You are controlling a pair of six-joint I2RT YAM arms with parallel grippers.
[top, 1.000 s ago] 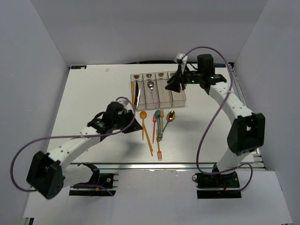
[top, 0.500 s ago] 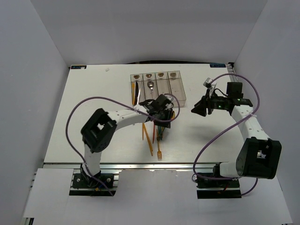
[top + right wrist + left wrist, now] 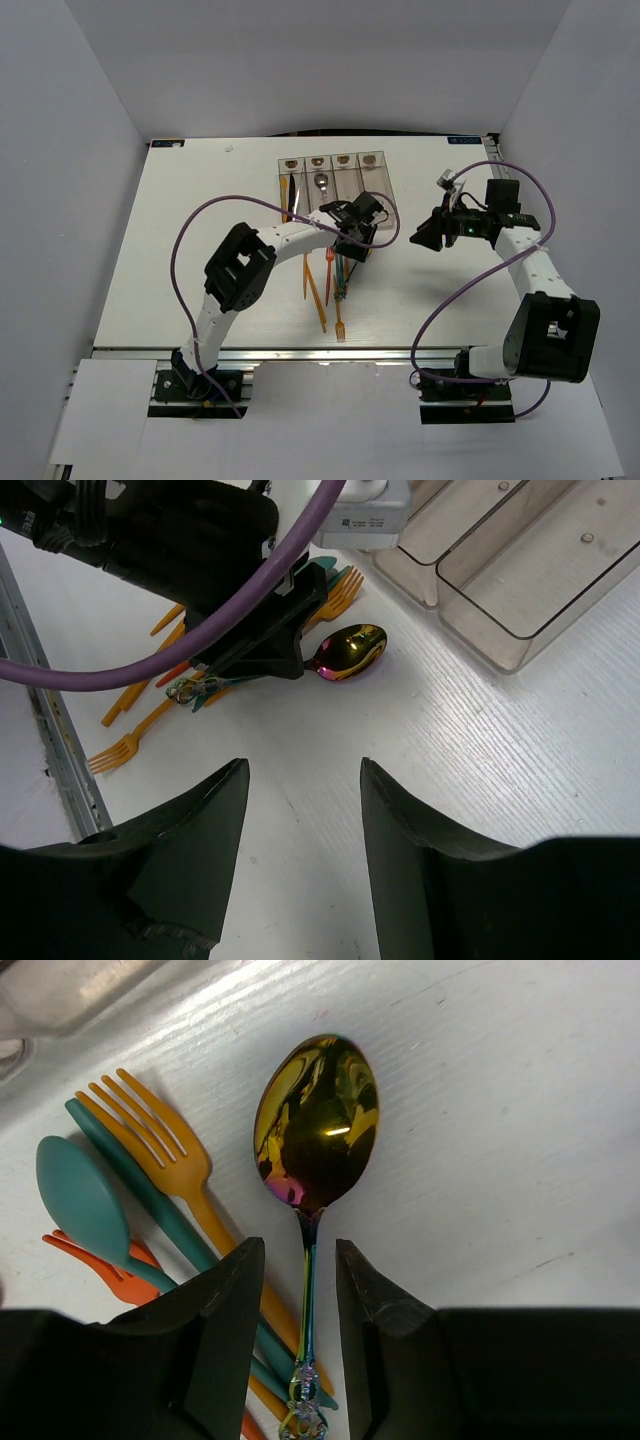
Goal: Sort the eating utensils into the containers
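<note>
A shiny gold spoon (image 3: 318, 1120) lies on the white table, its thin handle running between the fingers of my left gripper (image 3: 298, 1250). The jaws straddle the handle with a gap on each side, open. To its left lie an orange fork (image 3: 160, 1145), a teal spoon (image 3: 80, 1195) and a red piece (image 3: 100, 1260). The left gripper (image 3: 352, 238) sits over this pile, just in front of the clear containers (image 3: 380, 212). My right gripper (image 3: 420, 237) hangs open over bare table to the right, holding nothing; from its wrist I see the gold spoon (image 3: 350, 650).
An orange utensil (image 3: 284, 195) and a black one (image 3: 291, 203) lie in the leftmost bin and a silver spoon (image 3: 322, 183) in the second. An orange spoon (image 3: 306, 265) and an orange fork (image 3: 339, 322) lie nearer the front edge. White walls enclose the table.
My left gripper swung from the left of the pile across to the gold spoon and opened a little. My right gripper left the containers and moved out to the right.
</note>
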